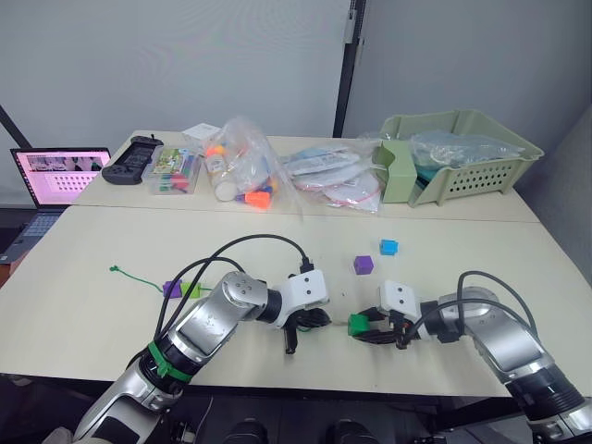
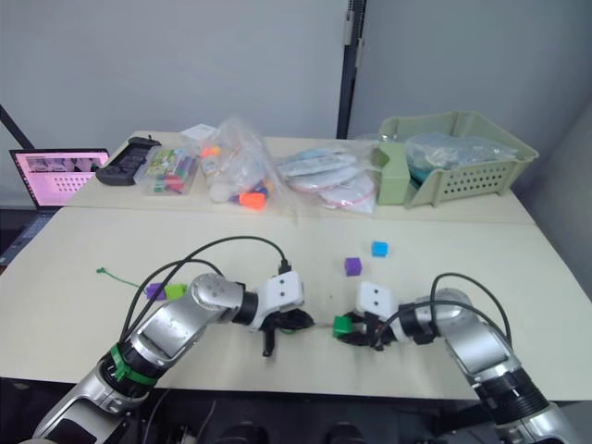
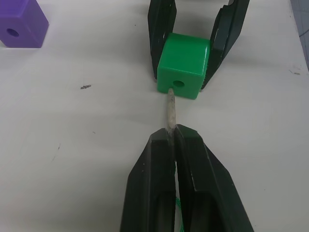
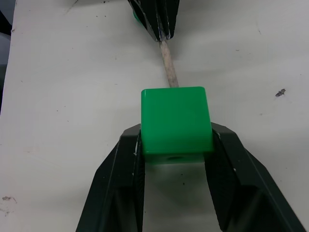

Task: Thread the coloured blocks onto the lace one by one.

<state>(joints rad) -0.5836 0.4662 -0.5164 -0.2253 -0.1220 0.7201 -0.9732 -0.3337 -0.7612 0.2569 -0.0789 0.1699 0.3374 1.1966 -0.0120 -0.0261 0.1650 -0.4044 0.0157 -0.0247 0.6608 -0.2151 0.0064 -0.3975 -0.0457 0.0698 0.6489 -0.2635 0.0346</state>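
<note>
While the left gripper pinches the thin green lace's stiff pale tip, its end touching the cube beside its hole, the right gripper clamps the green plastic cube on the table.

Head eyes look down over the table; wrist cameras face each other closely, probably sharing the green block

Even, diffuse overhead light; soft shadows beneath arms on pale surface. Laptop screen glows bright. Wrist views sharp, no glare.
</note>
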